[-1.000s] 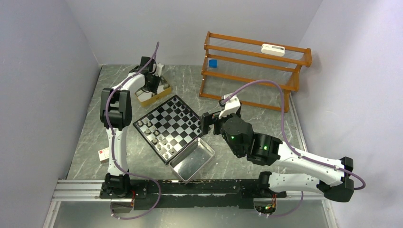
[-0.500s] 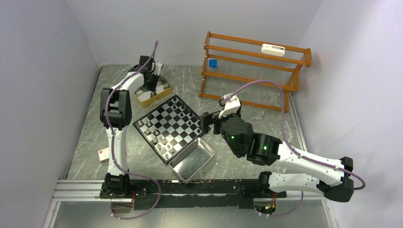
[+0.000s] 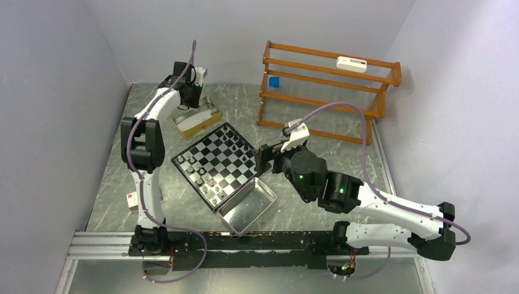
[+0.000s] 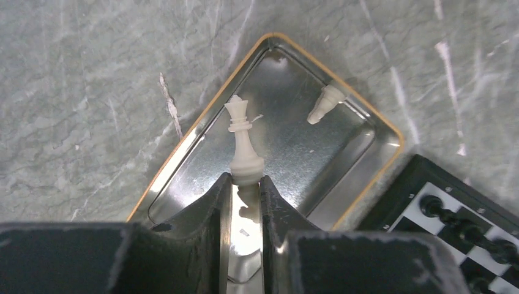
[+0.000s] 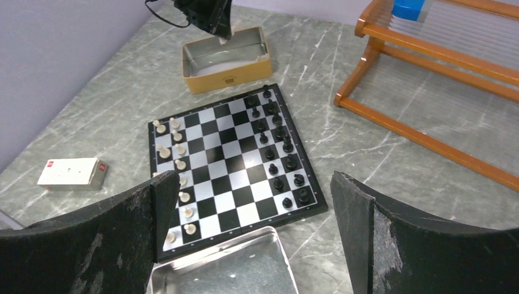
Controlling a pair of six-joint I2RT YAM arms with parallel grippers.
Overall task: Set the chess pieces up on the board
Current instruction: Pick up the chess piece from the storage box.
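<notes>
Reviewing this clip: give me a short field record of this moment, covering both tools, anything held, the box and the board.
left tool: shut on the base of a tall cream piece, over the gold-rimmed box
box contents: second cream piece, lying on its side
right tool: open, empty, beside the board near the metal tray
board state: black pieces along one side, cream pieces along the opposite side, middle squares bare
task status: setup unfinished
</notes>
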